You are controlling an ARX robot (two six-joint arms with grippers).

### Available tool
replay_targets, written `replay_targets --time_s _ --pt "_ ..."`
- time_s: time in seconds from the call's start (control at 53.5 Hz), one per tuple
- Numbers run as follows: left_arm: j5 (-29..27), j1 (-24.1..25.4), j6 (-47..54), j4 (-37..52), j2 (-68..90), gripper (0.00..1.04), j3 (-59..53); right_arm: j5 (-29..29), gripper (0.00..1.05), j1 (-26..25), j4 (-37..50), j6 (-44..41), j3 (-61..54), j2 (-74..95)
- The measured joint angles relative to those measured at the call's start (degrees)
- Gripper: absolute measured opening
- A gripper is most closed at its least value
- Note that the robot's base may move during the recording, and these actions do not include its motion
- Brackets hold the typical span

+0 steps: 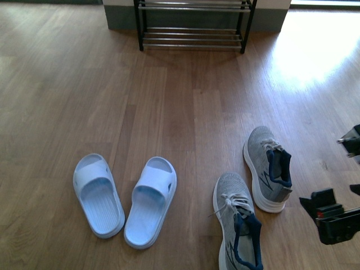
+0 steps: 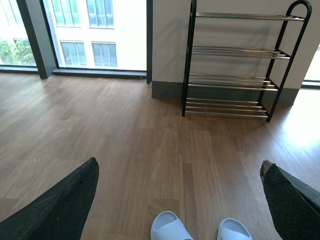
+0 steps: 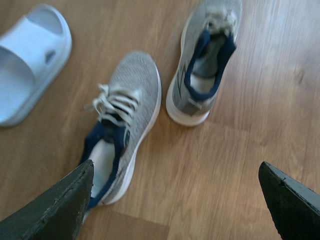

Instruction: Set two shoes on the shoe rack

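**Right end effector (image 3: pixel 176 170) hung open and empty above the grey knit lace-up sneakers with white soles (image 3: pixel 125 125).**

Left end effector (image 2: pixel 178 165) was also spread wide, held back from the pale blue moulded slide sandals (image 1: pixel 151 201). All four shoes lay on the wooden floor (image 1: pixel 56 84), well apart from the black-framed, chrome-barred shoe rack (image 2: pixel 235 65). A sound pick would likely centre the jaws across one sneaker's navy-lined collar before closing.

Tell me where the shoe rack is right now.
Front view: the shoe rack stands against the far wall, centred ahead, well beyond the blue slides on the left and grey sneakers on the right.
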Motion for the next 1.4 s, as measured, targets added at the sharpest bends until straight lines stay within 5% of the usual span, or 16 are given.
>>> replay_targets --time_s 0.187,0.43,1.402 --pt "0.0 0.0 0.0 0.0 0.0 0.95 0.0 3.02 0.96 -0.13 1.09 2.25 9.66 23.54" --pt "0.0 0.0 0.0 0.0 0.0 0.95 0.0 2.14 0.96 -0.33 -1.66 5.9 15.89 33.77" --pt "0.0 0.0 0.0 0.0 0.0 0.95 0.0 -4.07 0.96 1.97 -7.91 16.24 24.22 39.93"
